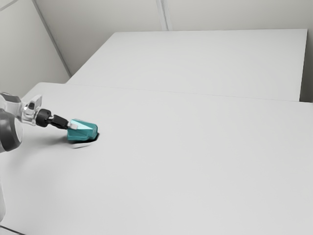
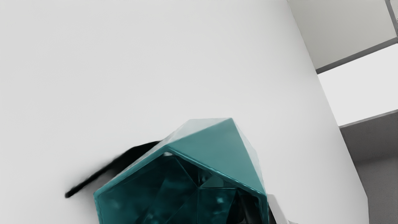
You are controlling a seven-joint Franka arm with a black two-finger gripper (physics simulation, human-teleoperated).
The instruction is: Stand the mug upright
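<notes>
In the exterior view the gripper (image 1: 72, 126) reaches in from the left, low over the table, its tips at the near end of the teal faceted mug (image 1: 83, 130). The mug lies on its side, mouth toward the hand. The wrist view looks into the open mouth of the mug (image 2: 214, 140). There the gripper (image 2: 264, 211) appears shut on the mug's wall, with a dark finger inside the rim and a grey-tipped one against the outside. The handle cannot be made out, and whether the mug touches the table cannot be told.
A white table (image 1: 186, 161) extends around the mug, with a dark shadow right beside it and a pale strip on the surface near it. Beyond the table's far edge is another white surface (image 1: 195, 58), with pale walls behind.
</notes>
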